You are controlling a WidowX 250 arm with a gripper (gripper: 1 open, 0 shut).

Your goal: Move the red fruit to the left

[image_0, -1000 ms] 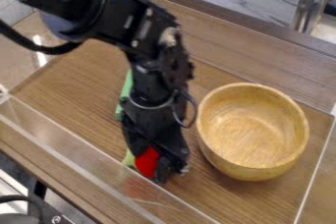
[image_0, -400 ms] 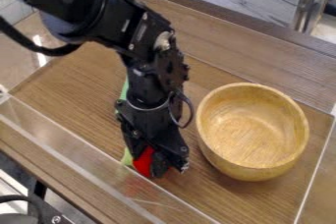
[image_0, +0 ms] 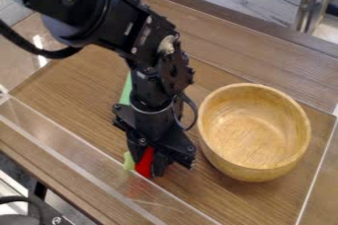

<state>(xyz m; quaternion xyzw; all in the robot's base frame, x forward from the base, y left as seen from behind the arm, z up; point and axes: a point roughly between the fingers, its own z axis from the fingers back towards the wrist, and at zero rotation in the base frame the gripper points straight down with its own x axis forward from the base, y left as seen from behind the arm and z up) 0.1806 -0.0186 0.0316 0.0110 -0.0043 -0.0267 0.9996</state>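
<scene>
The red fruit (image_0: 144, 163) is a small bright red piece with a bit of light green at its left side. It sits low on the wooden table near the front edge. My gripper (image_0: 153, 160) points straight down over it, and its black fingers (image_0: 168, 157) are shut on the fruit. The fingers hide most of the fruit, so only its left part shows.
A wooden bowl (image_0: 254, 130) stands just right of the gripper. A flat green block (image_0: 126, 89) lies behind the arm, mostly hidden. A clear plastic wall (image_0: 59, 145) runs along the table's front-left edge, close to the fruit.
The fingers have closed in on the red fruit, and the wrist has rolled slightly. The hand has stayed in the same spot.
</scene>
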